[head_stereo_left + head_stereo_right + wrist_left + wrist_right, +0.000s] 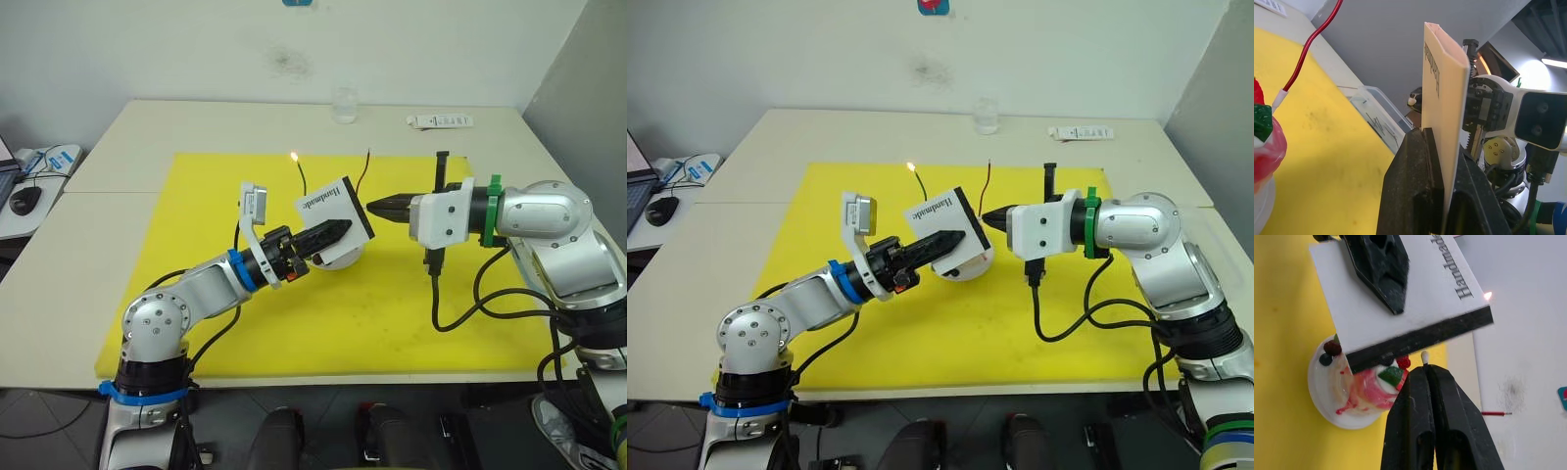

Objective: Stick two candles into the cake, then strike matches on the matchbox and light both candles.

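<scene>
My left gripper (338,230) is shut on the white matchbox (333,209) and holds it tilted up over the cake (1369,387) on its white plate (345,261). The box's black striking strip (1420,339) faces my right gripper (373,206). That gripper is shut on a match whose pale head (1424,356) sits just short of the strip. Two candles rise behind the box. The one on the left (300,177) has a small flame (293,156) at its tip. The red candle (364,172) on the right is unlit.
A yellow mat (196,294) covers the table's middle. At the far edge stand a clear glass (344,105) and a white remote (440,121). A computer mouse (26,200) lies on a side desk at the left. A clear plastic box (1376,112) is in the left wrist view.
</scene>
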